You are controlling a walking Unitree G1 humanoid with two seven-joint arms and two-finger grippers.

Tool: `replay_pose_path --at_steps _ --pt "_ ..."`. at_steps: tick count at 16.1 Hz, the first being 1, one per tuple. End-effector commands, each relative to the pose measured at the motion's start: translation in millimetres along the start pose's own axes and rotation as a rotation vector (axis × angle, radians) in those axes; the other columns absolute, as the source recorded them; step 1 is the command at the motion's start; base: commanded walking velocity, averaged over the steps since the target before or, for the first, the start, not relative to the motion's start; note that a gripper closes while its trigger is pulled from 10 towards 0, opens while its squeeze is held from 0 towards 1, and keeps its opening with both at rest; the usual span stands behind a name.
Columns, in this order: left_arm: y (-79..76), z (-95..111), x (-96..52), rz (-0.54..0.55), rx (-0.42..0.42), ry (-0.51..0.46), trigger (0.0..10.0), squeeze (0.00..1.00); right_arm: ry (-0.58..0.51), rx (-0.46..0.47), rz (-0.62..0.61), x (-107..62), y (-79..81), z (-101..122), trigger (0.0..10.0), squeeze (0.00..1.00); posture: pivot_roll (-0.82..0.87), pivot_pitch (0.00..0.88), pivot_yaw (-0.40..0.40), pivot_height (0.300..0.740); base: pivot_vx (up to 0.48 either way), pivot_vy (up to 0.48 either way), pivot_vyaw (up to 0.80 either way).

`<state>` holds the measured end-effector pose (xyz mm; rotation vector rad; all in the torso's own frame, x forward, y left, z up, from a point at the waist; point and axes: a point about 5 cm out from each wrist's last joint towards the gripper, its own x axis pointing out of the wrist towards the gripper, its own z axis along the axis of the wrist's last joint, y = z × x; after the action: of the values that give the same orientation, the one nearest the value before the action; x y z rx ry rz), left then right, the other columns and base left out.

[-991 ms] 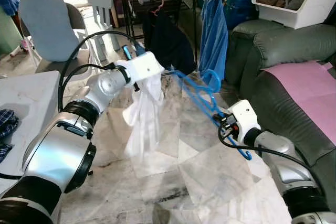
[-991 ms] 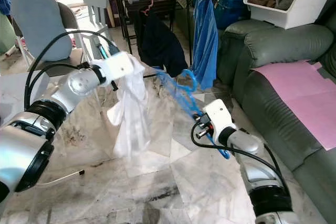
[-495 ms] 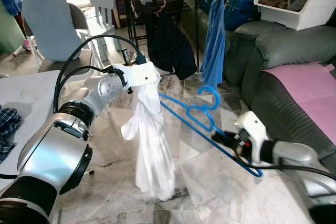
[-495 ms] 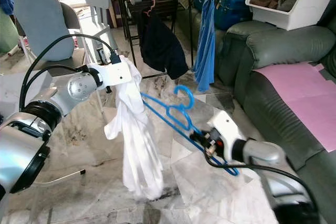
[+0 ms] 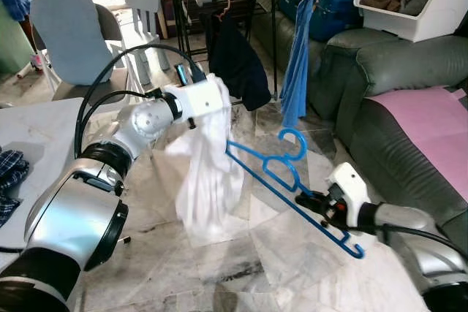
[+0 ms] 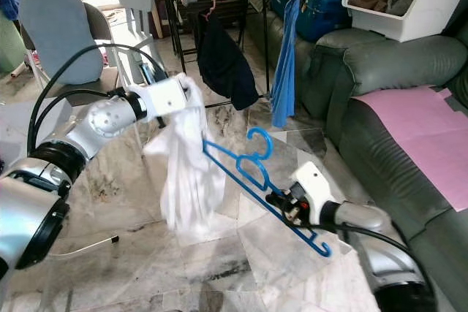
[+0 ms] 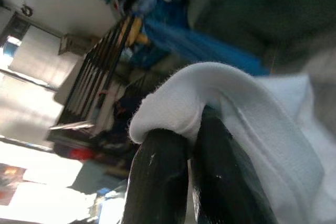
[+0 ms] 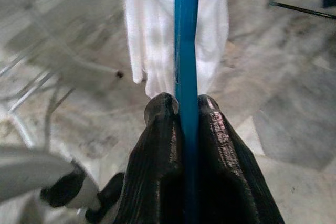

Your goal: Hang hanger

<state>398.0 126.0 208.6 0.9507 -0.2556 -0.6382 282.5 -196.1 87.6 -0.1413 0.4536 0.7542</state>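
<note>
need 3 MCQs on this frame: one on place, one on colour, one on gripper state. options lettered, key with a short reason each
1. Where does the far end of the blue hanger point?
A. toward the white garment
B. into the white storage bin
C. onto the pink sheet on the sofa

2. What colour is the garment held by the left gripper?
A. dark navy
B. white
C. pink

3. What is the right gripper doing?
A. hanging open over the floor
B. shut on the hanger's bar
C. gripping the drying rack

Key:
1 A: in both eye views the hanger's far arm reaches the white cloth.
2 B: the left wrist view shows white fabric folded over the closed fingers.
3 B: the right wrist view shows the blue bar pinched between both black fingers.
</note>
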Motion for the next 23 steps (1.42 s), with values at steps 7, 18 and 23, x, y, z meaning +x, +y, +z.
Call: replay_pose_path --at_steps 7,18,23 --pt "-42.2 25 -6.1 -0.008 -0.183 -0.313 10.0 0.00 -0.035 0.244 -0.317 4.8 -38.8 5 10.0 0.00 -0.14 0.000 0.031 0.740 0.000 0.000 0.00" --pt "-172.4 13 -27.1 -0.239 -0.143 -0.092 10.0 0.00 -0.730 0.867 -0.361 13.3 -44.1 112 10.0 0.00 -0.14 0.000 0.040 0.740 0.000 0.000 0.00" --pt "-191.2 8 -21.6 -0.316 -0.129 0.021 10.0 0.00 -0.626 0.577 0.005 31.9 22.9 136 10.0 0.00 -0.15 0.000 0.038 0.740 0.000 0.000 0.00"
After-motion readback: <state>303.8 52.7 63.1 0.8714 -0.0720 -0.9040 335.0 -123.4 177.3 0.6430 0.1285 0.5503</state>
